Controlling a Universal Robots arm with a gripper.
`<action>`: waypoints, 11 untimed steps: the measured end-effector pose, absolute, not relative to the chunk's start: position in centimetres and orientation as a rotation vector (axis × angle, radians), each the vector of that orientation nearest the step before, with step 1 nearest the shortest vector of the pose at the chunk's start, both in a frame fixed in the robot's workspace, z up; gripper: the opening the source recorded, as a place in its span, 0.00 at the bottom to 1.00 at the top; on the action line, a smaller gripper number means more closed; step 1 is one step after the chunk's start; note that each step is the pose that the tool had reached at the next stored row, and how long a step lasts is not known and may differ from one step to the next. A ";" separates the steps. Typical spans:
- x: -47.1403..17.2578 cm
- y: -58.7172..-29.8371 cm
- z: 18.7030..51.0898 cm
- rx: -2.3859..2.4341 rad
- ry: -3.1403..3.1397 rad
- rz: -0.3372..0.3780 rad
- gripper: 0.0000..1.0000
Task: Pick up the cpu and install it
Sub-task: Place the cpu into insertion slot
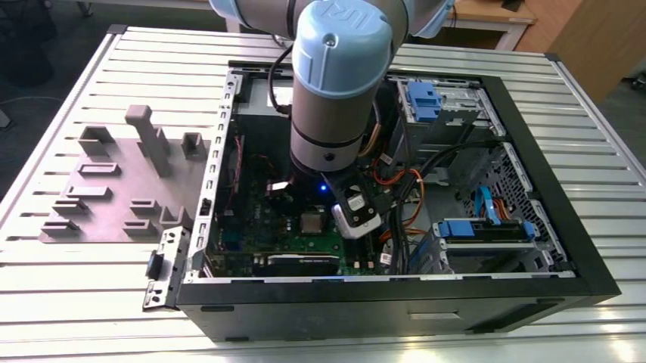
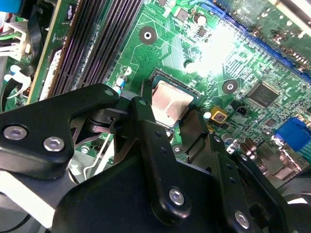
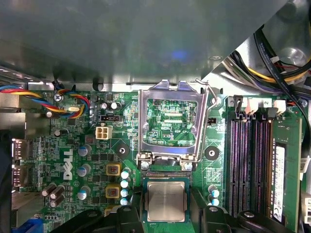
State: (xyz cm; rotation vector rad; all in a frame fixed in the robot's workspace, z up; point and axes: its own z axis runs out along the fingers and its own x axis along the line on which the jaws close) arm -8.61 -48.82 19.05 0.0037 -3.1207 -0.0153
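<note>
1. Since the cpu (image 3: pixel 166 200) already lies flat in its socket on the board (image 3: pixel 131 116), you can judge the placing as largely done. The bracket (image 3: pixel 167 151) just beside it stands open, so locking down looks left.
2. The fingers (image 3: pixel 129 216) are apart, one on each side of the cpu and close to its edges. You cannot tell whether they touch it.
3. The first wrist view gives you the open bracket and the memory slots (image 3: pixel 248 160). The second wrist view gives you the cpu (image 2: pixel 171 103) at a slant between the fingers (image 2: pixel 146 126). The exterior view gives you the arm (image 1: pixel 338 83) reaching into the case (image 1: pixel 383 310) on the bench (image 1: pixel 101 302).
</note>
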 end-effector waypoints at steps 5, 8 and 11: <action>-8.6 -48.8 18.9 0.002 -3.121 -0.015 0.47; -8.6 -48.8 18.9 0.002 -3.121 -0.017 0.47; -8.6 -48.8 18.9 0.002 -3.121 -0.017 0.47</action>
